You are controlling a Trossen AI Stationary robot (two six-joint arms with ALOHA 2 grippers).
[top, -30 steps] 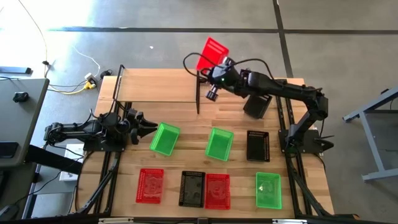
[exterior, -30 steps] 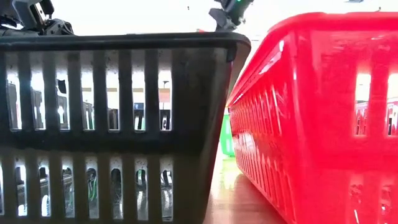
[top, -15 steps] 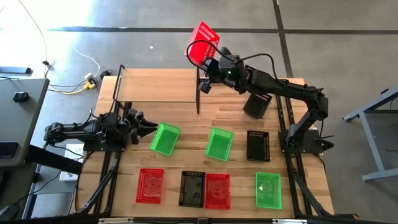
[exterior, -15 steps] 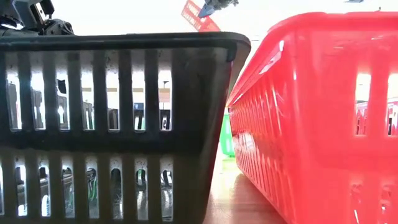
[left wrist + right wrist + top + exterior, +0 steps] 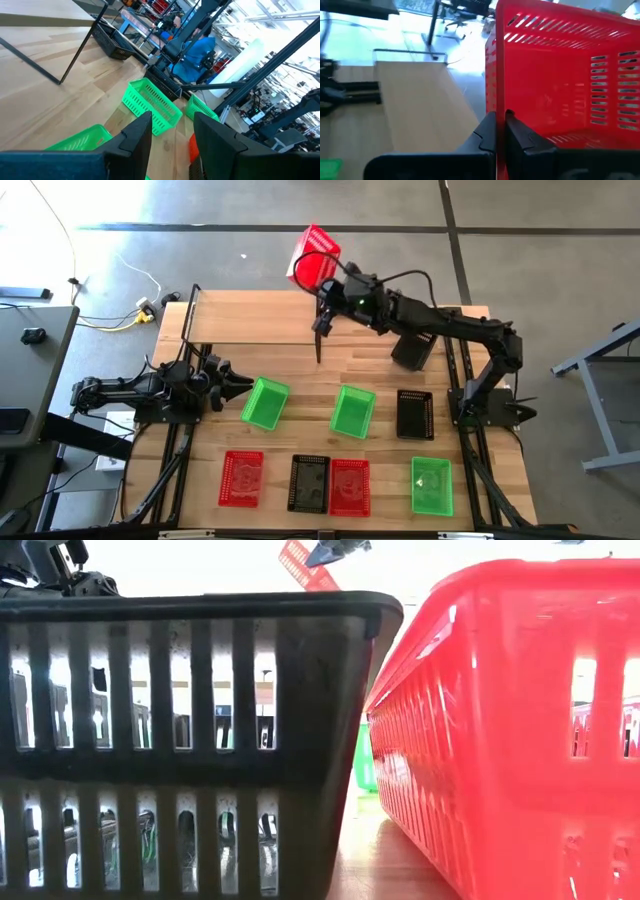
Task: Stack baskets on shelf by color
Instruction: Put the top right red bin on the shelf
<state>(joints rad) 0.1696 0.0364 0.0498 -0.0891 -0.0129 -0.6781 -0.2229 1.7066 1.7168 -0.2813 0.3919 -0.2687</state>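
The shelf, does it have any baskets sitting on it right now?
No, the shelf is bare wood in the high view; the right gripper holds a red basket up beside its edge.

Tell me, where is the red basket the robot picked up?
In the high view, the right gripper holds the red basket in the air above the shelf's far right corner.

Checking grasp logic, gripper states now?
Left gripper: open, empty, beside a green basket.
Right gripper: shut on the red basket, above the shelf.
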